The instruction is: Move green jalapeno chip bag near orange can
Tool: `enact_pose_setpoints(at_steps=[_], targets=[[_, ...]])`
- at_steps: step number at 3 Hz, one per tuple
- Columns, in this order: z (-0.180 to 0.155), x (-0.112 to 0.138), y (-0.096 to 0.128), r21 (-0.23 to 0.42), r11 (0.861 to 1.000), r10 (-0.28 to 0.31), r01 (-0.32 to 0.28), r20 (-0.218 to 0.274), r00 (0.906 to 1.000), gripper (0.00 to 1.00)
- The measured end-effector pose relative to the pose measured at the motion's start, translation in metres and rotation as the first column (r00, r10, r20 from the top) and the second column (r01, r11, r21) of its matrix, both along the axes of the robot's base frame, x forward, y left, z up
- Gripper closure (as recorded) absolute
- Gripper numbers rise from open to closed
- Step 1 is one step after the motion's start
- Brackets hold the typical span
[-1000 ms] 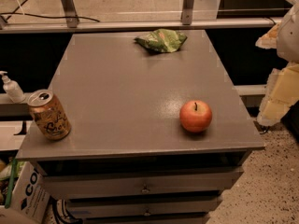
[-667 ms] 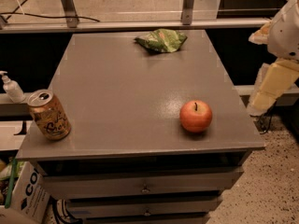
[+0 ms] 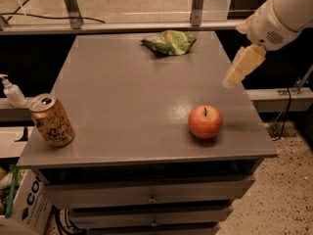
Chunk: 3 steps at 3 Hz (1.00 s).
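The green jalapeno chip bag (image 3: 169,42) lies crumpled at the far middle of the grey table top (image 3: 127,102). The orange can (image 3: 51,120) stands at the near left corner, leaning slightly. My gripper (image 3: 242,66) hangs from the white arm at the right, above the table's right edge, to the right of the bag and above the apple. It touches nothing.
A red-orange apple (image 3: 205,122) sits at the near right of the table. A soap dispenser (image 3: 11,91) stands on a ledge at the left. Drawers are below the top, a cardboard box (image 3: 24,204) at the lower left, and a rail behind the table.
The arm and gripper have moved left, from beside the table's right edge to over it. The bag, can and apple have not moved.
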State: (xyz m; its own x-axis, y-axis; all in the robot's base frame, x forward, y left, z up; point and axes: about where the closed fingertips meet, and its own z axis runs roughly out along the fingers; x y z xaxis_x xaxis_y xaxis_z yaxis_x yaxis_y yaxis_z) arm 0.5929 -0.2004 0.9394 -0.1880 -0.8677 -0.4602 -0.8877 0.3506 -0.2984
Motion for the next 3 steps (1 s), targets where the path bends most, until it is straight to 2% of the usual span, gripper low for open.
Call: enact_pose_setpoints(at_steps=[1, 2, 3], targets=[[-0.022, 0.058, 0.011, 0.127, 0.991, -0.044, 0.041, 0.019, 0.9989, 0.0], [-0.022, 0.057, 0.012, 0.127, 0.991, -0.043, 0.041, 0.019, 0.9989, 0.0], [-0.032, 0.065, 0.016, 0.15, 0.987, -0.064, 0.058, 0.041, 0.9971, 0.0]])
